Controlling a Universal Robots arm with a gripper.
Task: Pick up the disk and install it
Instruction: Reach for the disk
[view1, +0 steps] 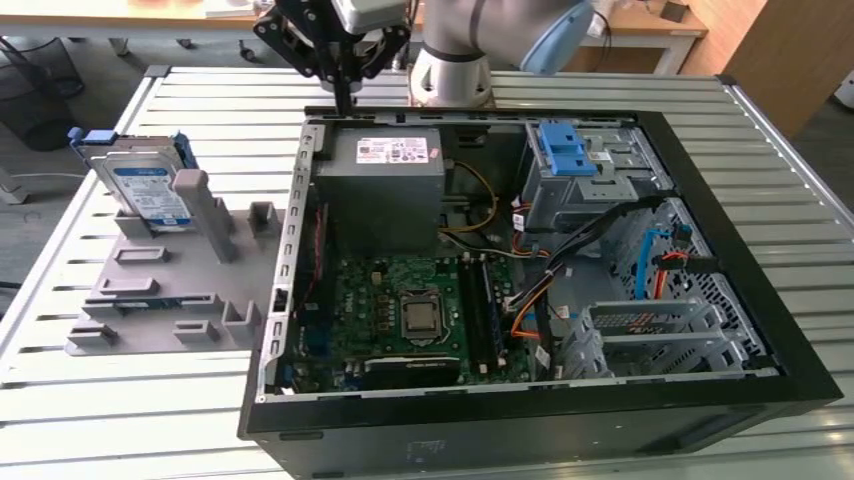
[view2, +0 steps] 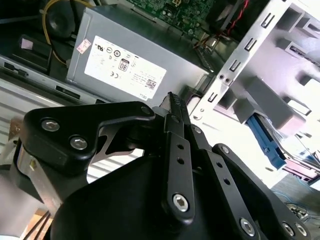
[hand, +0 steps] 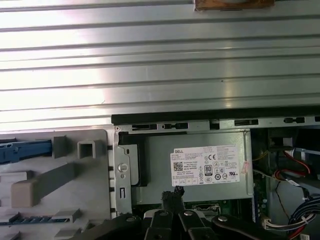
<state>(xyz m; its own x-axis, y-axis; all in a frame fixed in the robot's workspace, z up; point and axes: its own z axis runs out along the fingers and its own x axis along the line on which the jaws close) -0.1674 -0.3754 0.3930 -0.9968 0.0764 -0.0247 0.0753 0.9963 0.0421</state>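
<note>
The disk (view1: 144, 188), silver with a blue-and-white label and a blue frame, stands upright in a grey fixture (view1: 174, 290) on the exterior view's left, outside the open computer case (view1: 534, 425). Its blue frame edge (hand: 25, 150) shows in the first wrist view. My gripper (view1: 344, 98) hangs over the case's far rim, just beyond the power supply (view1: 387, 170), well apart from the disk. Its black fingers (view2: 172, 107) are shut together with nothing between them. In the first wrist view the gripper (hand: 172, 192) points at the power supply's white sticker (hand: 205, 166).
Inside the case lie the green motherboard (view1: 414, 310), a metal cage with a blue latch (view1: 567, 150), a grey drive bay (view1: 654, 330) and loose cables (view1: 534, 290). The case stands on a slatted metal table (view1: 134, 420).
</note>
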